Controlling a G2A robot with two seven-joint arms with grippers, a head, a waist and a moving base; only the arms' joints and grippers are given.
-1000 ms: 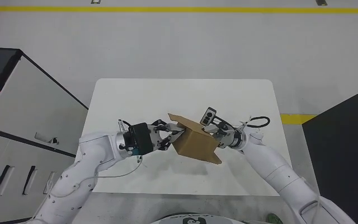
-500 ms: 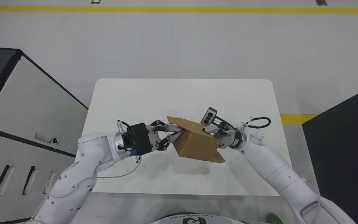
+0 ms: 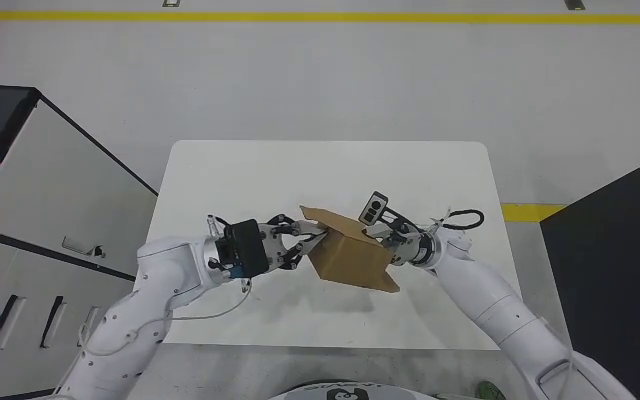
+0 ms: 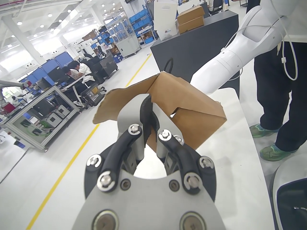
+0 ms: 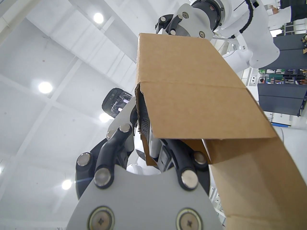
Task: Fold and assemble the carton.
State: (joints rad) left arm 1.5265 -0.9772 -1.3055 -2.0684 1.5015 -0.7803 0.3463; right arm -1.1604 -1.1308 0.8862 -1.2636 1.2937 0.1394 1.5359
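The left claw point(image 4: 148, 107) and right claw point(image 5: 144, 126) pinch opposite carton point(image 3: 345, 258) edges

Right wrist view: the carton point(image 5: 191, 96) runs past the frame edge, its long flap cut off, and its wall covers the inner finger of the right end effector point(image 5: 140, 118), so pad contact there can't be read. Top view: carton's underside and interior hidden; can't tell whether it rests on the surface point(image 3: 250, 170) or hangs clear of it. Left wrist view: pads of the left end effector point(image 4: 149, 111) sit half buried behind a flap edge, depth of the bite unseen.
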